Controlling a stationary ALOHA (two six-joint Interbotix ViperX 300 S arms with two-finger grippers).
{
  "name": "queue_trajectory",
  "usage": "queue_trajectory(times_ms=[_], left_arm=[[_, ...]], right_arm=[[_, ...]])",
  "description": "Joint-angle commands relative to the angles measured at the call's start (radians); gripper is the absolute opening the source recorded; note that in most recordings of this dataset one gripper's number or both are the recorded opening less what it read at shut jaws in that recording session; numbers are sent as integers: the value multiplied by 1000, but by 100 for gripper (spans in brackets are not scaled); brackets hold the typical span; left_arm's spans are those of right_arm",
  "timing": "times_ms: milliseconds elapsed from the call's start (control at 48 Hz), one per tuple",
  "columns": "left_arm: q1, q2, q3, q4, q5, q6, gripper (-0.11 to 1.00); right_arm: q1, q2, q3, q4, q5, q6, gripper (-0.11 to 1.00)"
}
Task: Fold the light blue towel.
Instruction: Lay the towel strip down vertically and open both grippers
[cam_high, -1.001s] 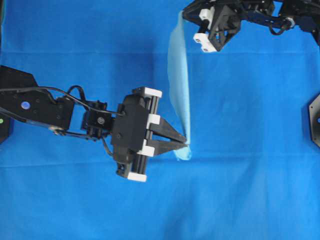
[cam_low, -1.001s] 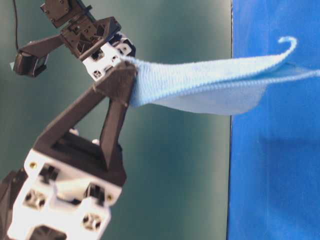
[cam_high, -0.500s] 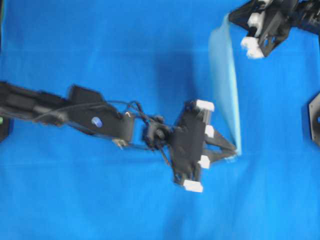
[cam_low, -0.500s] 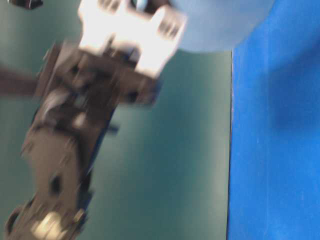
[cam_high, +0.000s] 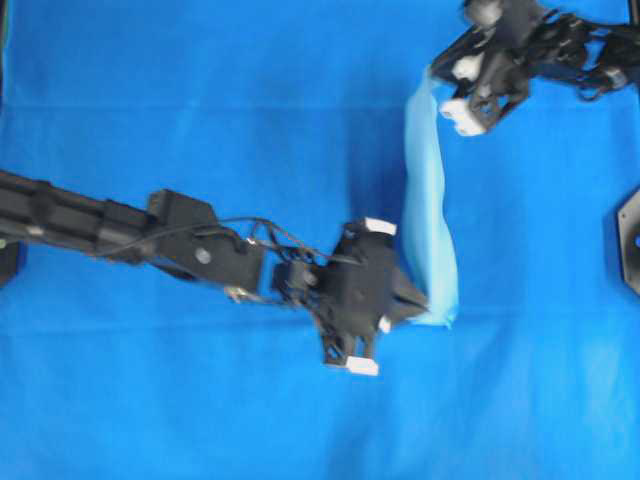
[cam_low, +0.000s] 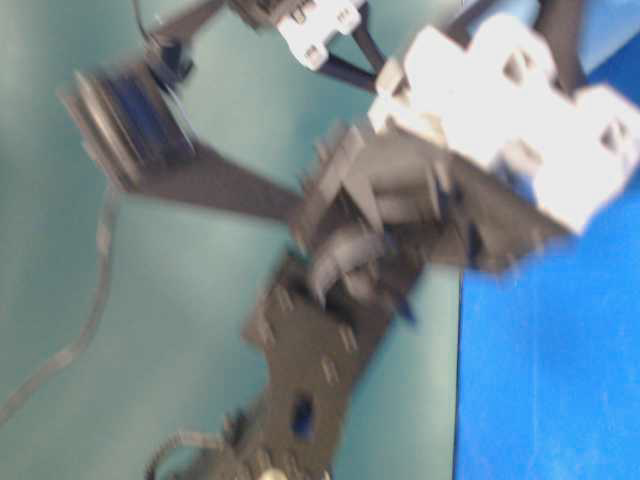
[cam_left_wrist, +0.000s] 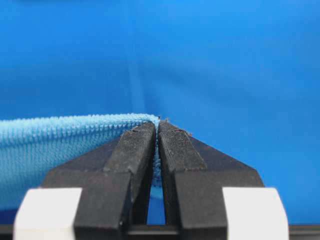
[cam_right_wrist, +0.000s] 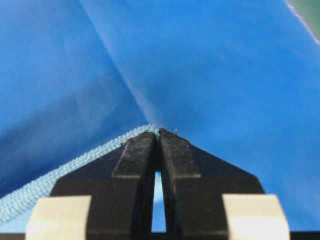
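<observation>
The light blue towel hangs off the table as a narrow band stretched between my two grippers, right of the middle. My left gripper is shut on its near corner; in the left wrist view the hem runs off to the left from the pinched tips. At the back right, my right gripper is shut on the far corner, whose hem trails down left from the tips. The table-level view is filled by a blurred arm, which hides the towel there.
The deep blue table cloth covers the whole table. The left arm reaches across from the left edge. A black arm base sits at the right edge. A green wall stands beyond the table's edge.
Both grippers carried the lifted towel to the right over the last second, then slightly back left. The left arm stretched far across the table. Both grips held throughout.
</observation>
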Motion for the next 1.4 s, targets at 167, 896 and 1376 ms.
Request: queue_trajectory(times_ms=[167,896,1376], left_arm=[[-18,-120,195,-2,-44,-114,2],[-23,-126,253,-2,-109,-173,22],[-12,-276,261,2,87,-173,86]], right_arm=[[48,158,-155,-3,-80,2,2],[130,229,-201,-18,-112,-17,7],[149,169,-195,-43,-77,-15,60]])
